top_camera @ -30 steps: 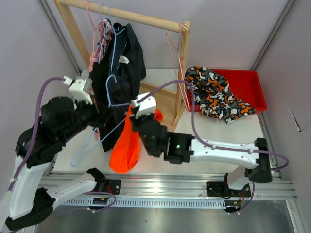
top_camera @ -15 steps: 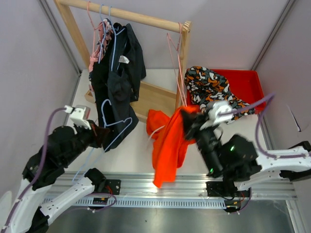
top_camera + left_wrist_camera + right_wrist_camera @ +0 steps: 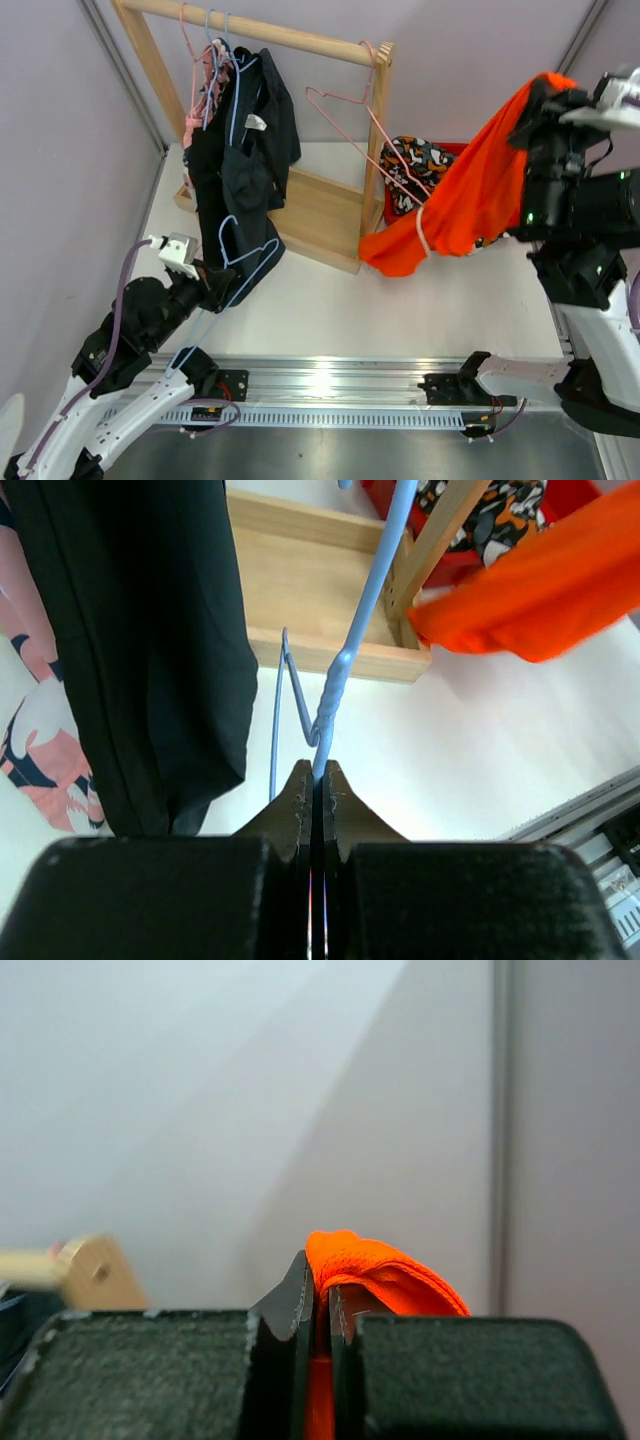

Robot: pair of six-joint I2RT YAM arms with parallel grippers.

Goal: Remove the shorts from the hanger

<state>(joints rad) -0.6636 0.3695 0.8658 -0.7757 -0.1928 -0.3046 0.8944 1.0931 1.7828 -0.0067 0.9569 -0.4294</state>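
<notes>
The orange shorts (image 3: 470, 200) hang free of the hanger, in the air from high at the right, above the table in front of the wooden rack. My right gripper (image 3: 543, 95) is shut on their top fold, which shows between the jaws in the right wrist view (image 3: 365, 1260). My left gripper (image 3: 217, 286) is low at the left, shut on the wire of the empty blue hanger (image 3: 243, 262). In the left wrist view the blue hanger (image 3: 345, 655) rises from the shut gripper (image 3: 320, 772), and the shorts (image 3: 545, 595) show at the upper right.
The wooden rack (image 3: 330, 215) stands at the back with a black garment (image 3: 240, 150) and several hangers; a pink hanger (image 3: 372, 118) hangs tilted on its right end. A red tray (image 3: 520, 165) behind the shorts holds patterned shorts (image 3: 412, 160). Walls close in on both sides.
My right arm has swung from the middle of the table up to the far right, carrying the orange shorts off the blue hanger. My left gripper stays low with the hanger.
</notes>
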